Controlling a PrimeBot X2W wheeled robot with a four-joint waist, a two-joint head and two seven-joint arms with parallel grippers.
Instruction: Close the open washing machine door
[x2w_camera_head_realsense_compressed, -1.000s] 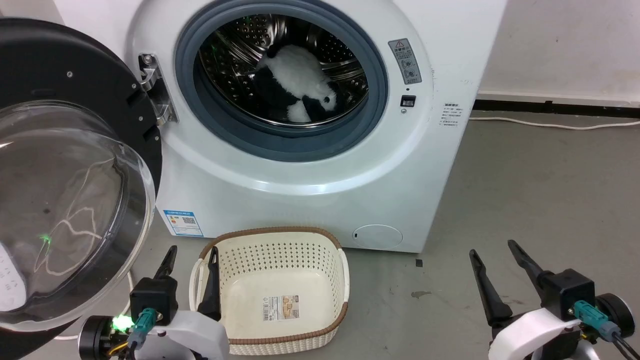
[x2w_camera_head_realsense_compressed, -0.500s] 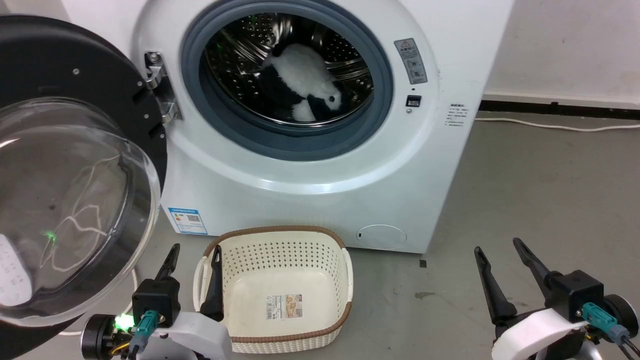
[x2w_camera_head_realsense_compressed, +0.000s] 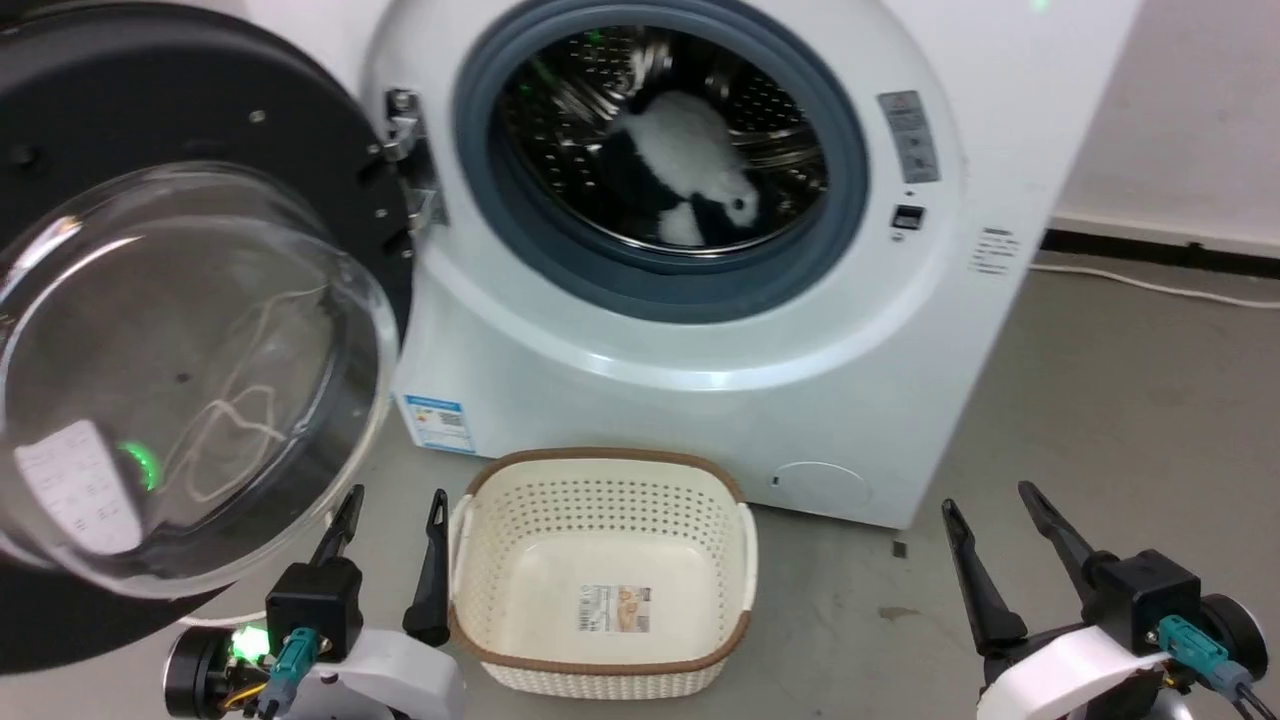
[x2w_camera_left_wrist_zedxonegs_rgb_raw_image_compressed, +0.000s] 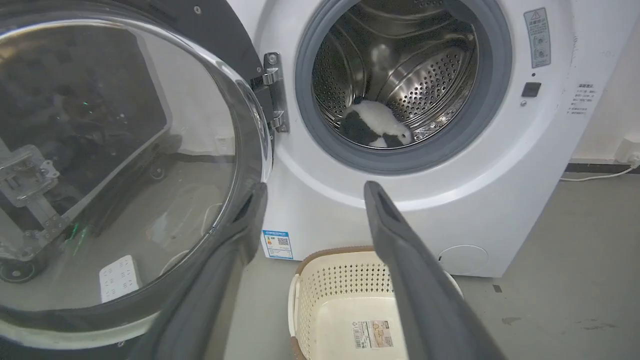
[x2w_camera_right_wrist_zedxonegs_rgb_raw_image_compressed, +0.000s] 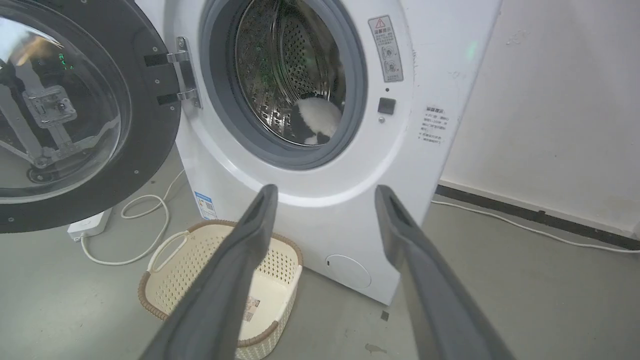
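Observation:
The washing machine door (x2w_camera_head_realsense_compressed: 150, 100) is a round glossy black disc with a bulging clear glass bowl (x2w_camera_head_realsense_compressed: 190, 380). It stands swung wide open on its hinge (x2w_camera_head_realsense_compressed: 405, 130) at the left of the white washing machine (x2w_camera_head_realsense_compressed: 700, 400). The left wrist view has the door (x2w_camera_left_wrist_zedxonegs_rgb_raw_image_compressed: 115, 165) close on its left, and the right wrist view has the door (x2w_camera_right_wrist_zedxonegs_rgb_raw_image_compressed: 150, 125) further off. My left gripper (x2w_camera_head_realsense_compressed: 395, 497) is open and empty, low on the floor side just below the bowl. My right gripper (x2w_camera_head_realsense_compressed: 987, 497) is open and empty at the lower right, away from the machine.
A black and white plush toy (x2w_camera_head_realsense_compressed: 690, 165) lies in the steel drum behind the grey rubber ring (x2w_camera_head_realsense_compressed: 640, 290). A cream basket (x2w_camera_head_realsense_compressed: 600, 458) with a brown rim stands on the floor before the machine. A white power strip (x2w_camera_right_wrist_zedxonegs_rgb_raw_image_compressed: 87, 227) and cable (x2w_camera_right_wrist_zedxonegs_rgb_raw_image_compressed: 145, 235) lie under the door.
My whole body has turned left, so the machine, door and basket have slid right in the head view. The door stays wide open, and both grippers keep their places and stay open.

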